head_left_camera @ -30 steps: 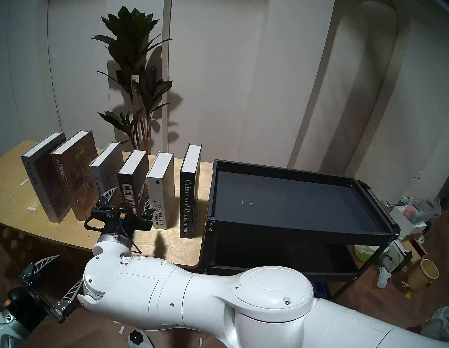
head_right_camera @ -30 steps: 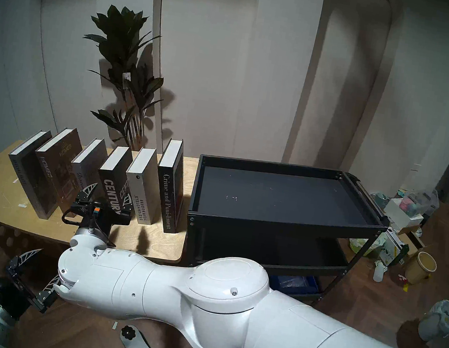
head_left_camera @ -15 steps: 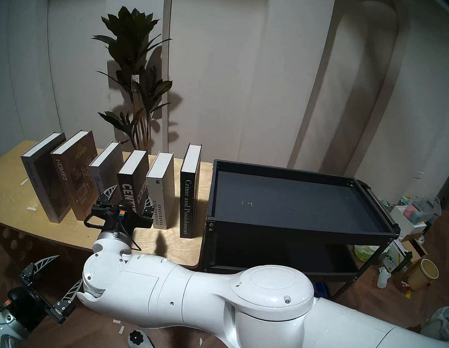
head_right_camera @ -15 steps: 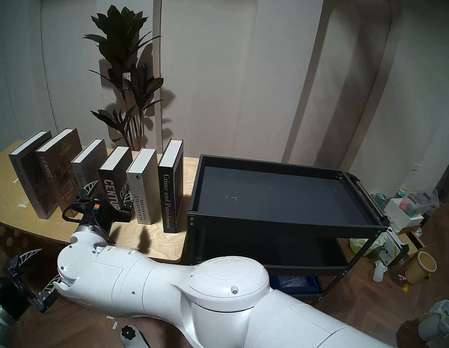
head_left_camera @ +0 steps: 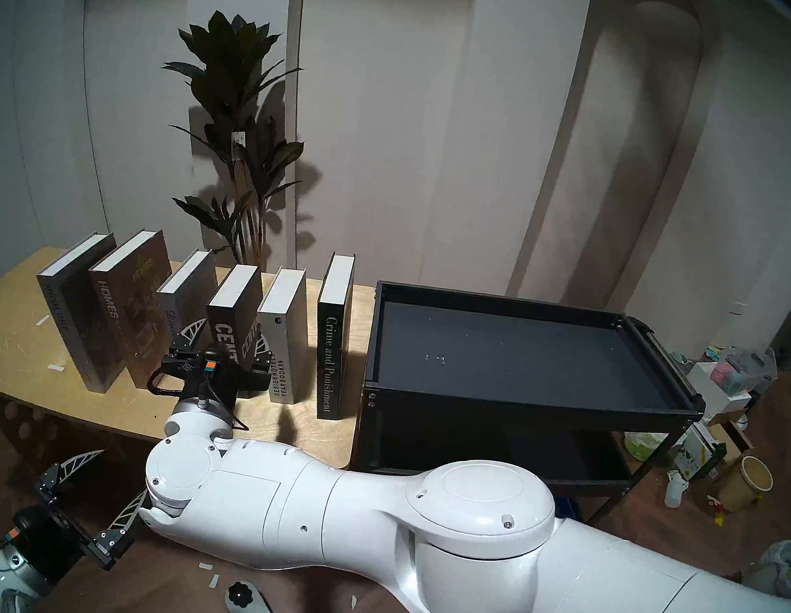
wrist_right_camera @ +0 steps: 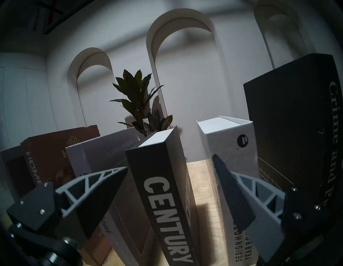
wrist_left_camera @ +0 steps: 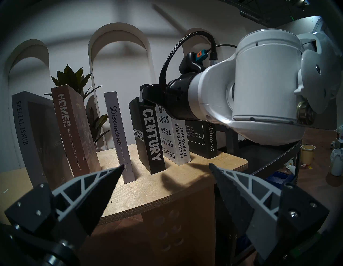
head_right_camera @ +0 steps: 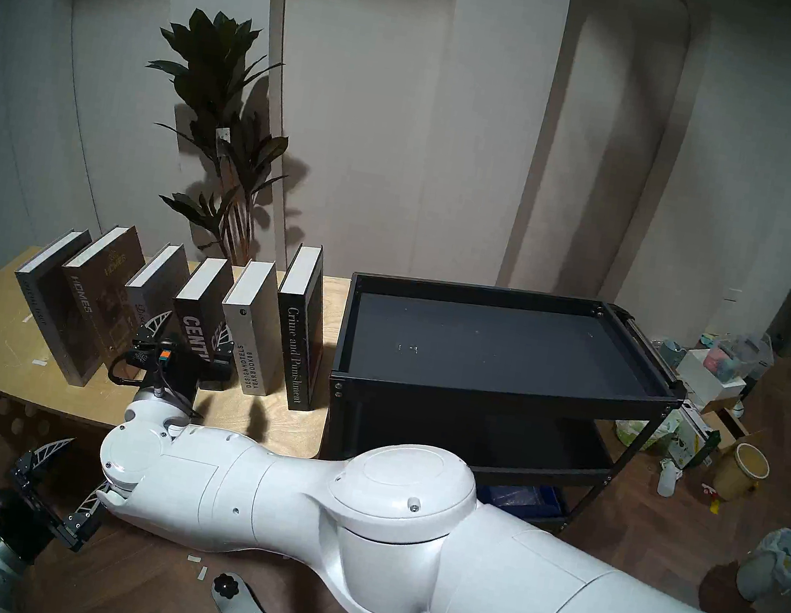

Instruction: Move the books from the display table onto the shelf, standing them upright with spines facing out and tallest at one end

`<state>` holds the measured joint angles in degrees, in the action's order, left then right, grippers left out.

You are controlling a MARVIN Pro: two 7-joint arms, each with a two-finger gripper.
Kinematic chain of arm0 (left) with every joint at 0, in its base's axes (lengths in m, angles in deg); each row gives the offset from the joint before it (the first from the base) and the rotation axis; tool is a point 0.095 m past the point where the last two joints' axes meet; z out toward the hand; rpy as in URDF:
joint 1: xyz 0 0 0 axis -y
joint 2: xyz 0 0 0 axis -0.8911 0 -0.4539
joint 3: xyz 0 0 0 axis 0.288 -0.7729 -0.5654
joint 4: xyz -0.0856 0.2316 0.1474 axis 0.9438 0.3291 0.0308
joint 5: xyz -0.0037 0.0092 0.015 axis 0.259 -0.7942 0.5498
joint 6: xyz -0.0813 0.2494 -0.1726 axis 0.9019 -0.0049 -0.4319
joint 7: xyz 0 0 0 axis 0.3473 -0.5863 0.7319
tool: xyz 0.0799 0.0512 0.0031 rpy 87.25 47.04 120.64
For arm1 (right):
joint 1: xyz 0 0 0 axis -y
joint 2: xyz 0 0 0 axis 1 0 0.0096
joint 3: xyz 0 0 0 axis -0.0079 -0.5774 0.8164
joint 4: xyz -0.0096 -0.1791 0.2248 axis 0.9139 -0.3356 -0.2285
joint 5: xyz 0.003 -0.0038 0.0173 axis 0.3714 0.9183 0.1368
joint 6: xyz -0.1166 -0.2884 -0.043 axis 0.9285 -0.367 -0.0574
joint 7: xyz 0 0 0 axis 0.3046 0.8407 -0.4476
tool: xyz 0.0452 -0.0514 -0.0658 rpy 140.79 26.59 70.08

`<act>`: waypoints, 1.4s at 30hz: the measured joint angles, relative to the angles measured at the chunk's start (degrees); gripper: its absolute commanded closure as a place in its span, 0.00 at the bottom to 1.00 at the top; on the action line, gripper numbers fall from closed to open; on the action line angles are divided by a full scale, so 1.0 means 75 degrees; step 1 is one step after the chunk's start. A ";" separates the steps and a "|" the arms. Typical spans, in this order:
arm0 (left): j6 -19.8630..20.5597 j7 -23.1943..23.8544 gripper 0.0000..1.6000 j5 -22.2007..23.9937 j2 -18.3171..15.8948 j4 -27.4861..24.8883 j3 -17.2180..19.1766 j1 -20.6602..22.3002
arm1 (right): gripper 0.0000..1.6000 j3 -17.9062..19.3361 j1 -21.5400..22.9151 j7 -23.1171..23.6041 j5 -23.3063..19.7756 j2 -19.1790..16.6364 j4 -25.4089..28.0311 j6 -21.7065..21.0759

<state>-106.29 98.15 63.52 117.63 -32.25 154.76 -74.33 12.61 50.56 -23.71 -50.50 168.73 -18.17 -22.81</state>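
Plywood display table (head_left_camera: 9, 343): six books (head_left_camera: 234, 320) upright; shelf (head_left_camera: 527, 400) bare. Two claws, right claw (head_left_camera: 224, 345) and left claw (head_left_camera: 101, 484), both spread.

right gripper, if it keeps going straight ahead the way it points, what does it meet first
Most likely the black Century book: its spine stands between the open fingers of the right gripper. Whether they already touch it is unclear.

black century book (wrist_right_camera: 163, 204), white lettering

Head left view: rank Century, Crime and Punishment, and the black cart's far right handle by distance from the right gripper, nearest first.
1. Century: between the right gripper fingers.
2. Crime and Punishment: further right on the table.
3. Cart handle: far right end.
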 measured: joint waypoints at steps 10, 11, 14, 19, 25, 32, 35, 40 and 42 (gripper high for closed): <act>0.0000 0.0001 0.00 0.0000 0.0000 0.0002 0.0000 0.0000 | 0.00 0.0001 0.0048 0.0190 0.0131 0.0003 -0.0173 -0.0335; 0.0000 0.0001 0.00 0.0000 -0.0001 0.0003 0.0000 0.0001 | 0.00 0.0005 0.0064 0.0221 0.0149 0.0003 -0.0189 -0.0382; 0.0000 0.0001 0.00 0.0000 -0.0003 0.0004 0.0000 0.0002 | 0.00 0.0015 0.0102 0.0284 0.0184 0.0003 -0.0205 -0.0477; 0.0000 0.0001 0.00 0.0000 -0.0003 0.0005 0.0000 0.0003 | 0.00 0.0033 0.0166 0.0410 0.0250 0.0003 -0.0189 -0.0635; 0.0000 0.0001 0.00 0.0000 -0.0001 0.0007 0.0000 0.0005 | 0.00 0.0055 0.0203 0.0536 0.0314 0.0005 -0.0161 -0.0806; 0.0000 0.0001 0.00 0.0000 -0.0001 0.0009 0.0000 0.0006 | 0.00 0.0087 0.0212 0.0668 0.0353 0.0007 -0.0173 -0.0993; 0.0000 0.0001 0.00 0.0000 -0.0001 0.0011 0.0000 0.0007 | 0.00 0.0114 0.0216 0.0738 0.0364 0.0008 -0.0208 -0.1092; 0.0000 0.0001 0.00 0.0000 -0.0001 0.0016 -0.0001 0.0009 | 0.00 0.0156 0.0224 0.0844 0.0379 0.0009 -0.0294 -0.1240; 0.0000 0.0000 0.00 0.0000 -0.0001 0.0018 -0.0005 0.0010 | 0.00 0.0171 0.0228 0.0869 0.0383 0.0009 -0.0316 -0.1278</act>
<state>-106.29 98.15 63.52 117.62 -32.11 154.71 -74.25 13.90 52.27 -17.19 -47.63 168.80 -20.54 -32.40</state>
